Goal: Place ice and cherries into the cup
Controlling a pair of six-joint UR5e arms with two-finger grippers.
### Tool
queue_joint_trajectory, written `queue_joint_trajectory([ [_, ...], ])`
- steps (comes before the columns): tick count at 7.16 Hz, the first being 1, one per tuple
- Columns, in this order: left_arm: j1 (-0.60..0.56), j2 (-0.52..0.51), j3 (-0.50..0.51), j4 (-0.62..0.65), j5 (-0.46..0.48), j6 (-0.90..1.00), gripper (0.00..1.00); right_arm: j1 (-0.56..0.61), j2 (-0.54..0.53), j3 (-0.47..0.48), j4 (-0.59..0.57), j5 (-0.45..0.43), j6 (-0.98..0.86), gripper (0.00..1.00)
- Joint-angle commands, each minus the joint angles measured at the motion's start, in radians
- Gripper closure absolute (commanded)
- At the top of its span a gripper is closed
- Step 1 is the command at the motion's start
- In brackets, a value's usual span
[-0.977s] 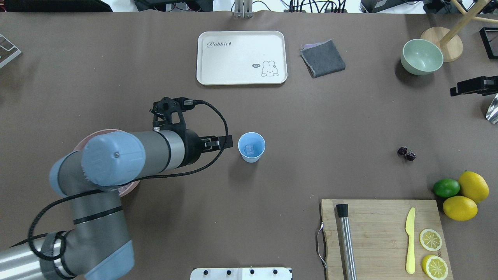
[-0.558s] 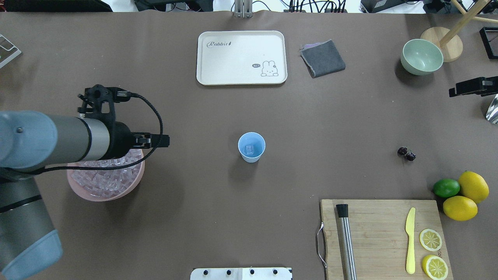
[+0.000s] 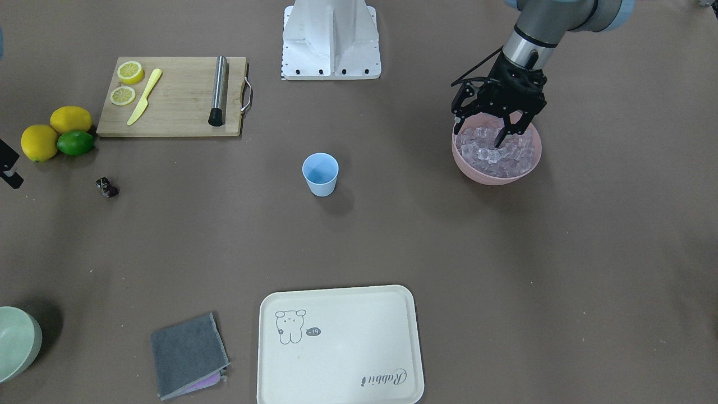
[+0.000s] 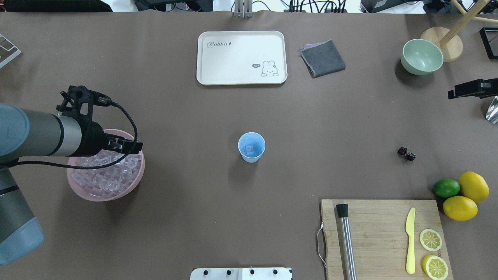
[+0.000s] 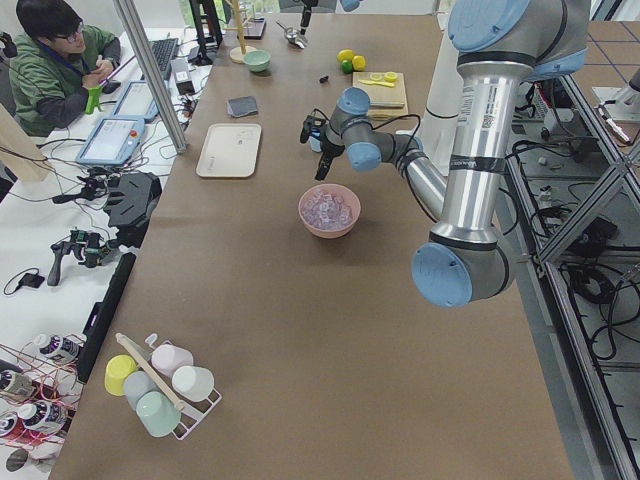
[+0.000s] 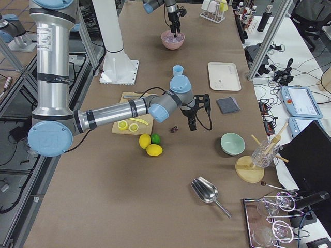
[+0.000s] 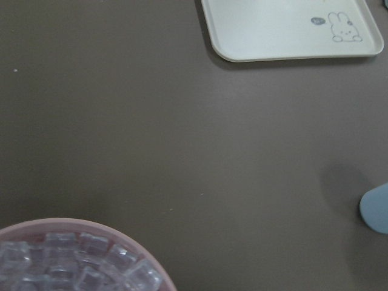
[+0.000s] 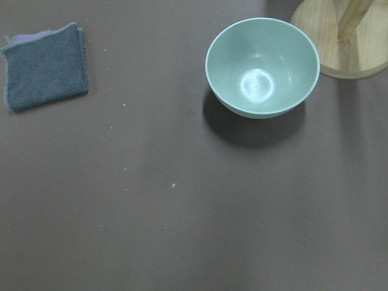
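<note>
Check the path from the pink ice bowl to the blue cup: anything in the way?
Nothing visible does. Only bare table lies between the pink bowl and the cup; the left gripper hangs over the ice.

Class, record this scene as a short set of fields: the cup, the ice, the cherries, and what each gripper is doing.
cup: light blue, upright mid-table, one ice cube inside
ice: heaped in the pink bowl
cherries: lying on the table, well apart from the cup
left gripper: open, over the ice in the pink bowl
right gripper: near the green bowl; open
</note>
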Motion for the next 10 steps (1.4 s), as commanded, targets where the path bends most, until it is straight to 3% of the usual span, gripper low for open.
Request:
queue_joint_trajectory([
  [1, 0.004, 0.002, 0.09, -0.12, -0.01, 0.013, 0.16, -0.001, 0.0, -0.001, 0.0, 0.0, 0.002, 0.0],
  [4, 0.0, 0.016, 0.081, -0.129, -0.067, 0.024, 0.3, -0.003, 0.001, 0.0, 0.002, 0.0, 0.002, 0.0],
  [7, 0.002, 0.09, 0.088, -0.193, -0.069, 0.107, 0.32, -0.002, 0.001, -0.001, 0.0, -0.003, 0.0, 0.0],
  [10, 0.011, 0.074, 0.101, -0.202, -0.067, 0.095, 0.32, -0.003, 0.003, -0.003, 0.0, -0.005, 0.0, 0.0],
])
